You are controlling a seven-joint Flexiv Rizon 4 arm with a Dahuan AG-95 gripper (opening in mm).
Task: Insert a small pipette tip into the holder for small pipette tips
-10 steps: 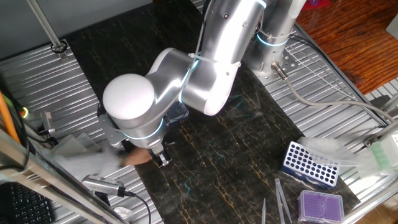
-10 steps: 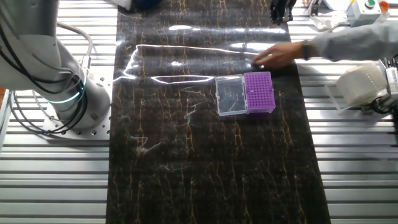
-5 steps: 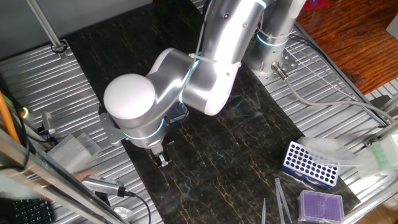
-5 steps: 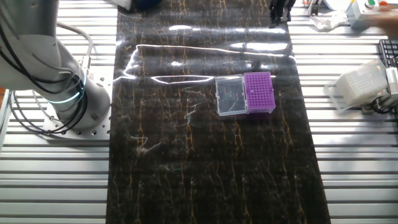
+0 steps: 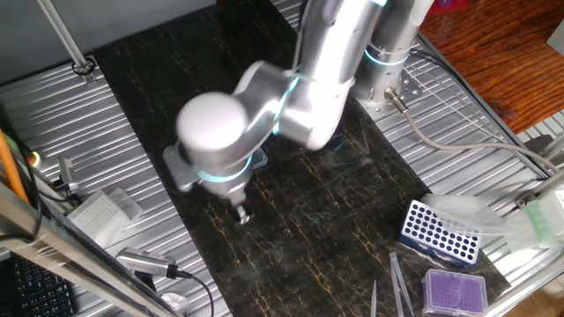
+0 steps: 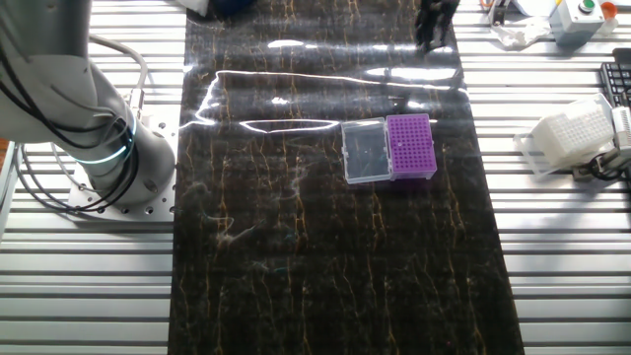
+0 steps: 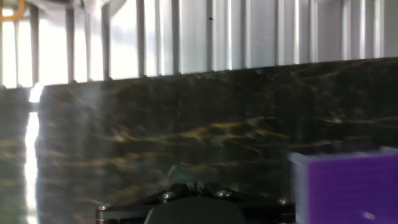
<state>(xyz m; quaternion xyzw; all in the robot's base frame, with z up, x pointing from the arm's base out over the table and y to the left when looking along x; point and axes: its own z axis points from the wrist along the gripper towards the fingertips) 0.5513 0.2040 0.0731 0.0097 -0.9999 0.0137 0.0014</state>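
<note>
You get even, bright light; glare streaks the dark mat (image 6: 325, 247); the arm (image 5: 264, 114) and hand view are motion-blurred.

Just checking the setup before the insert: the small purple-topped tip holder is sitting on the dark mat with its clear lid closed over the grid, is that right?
Not quite. The holder for small pipette tips does sit on the dark mat, but its clear lid is open, folded out flat beside the purple grid rather than closed over it. The other fixed view shows this.

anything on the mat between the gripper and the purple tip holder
Yes: in the other fixed view a small dark object lies between the gripper at the far edge and the holder.
</note>
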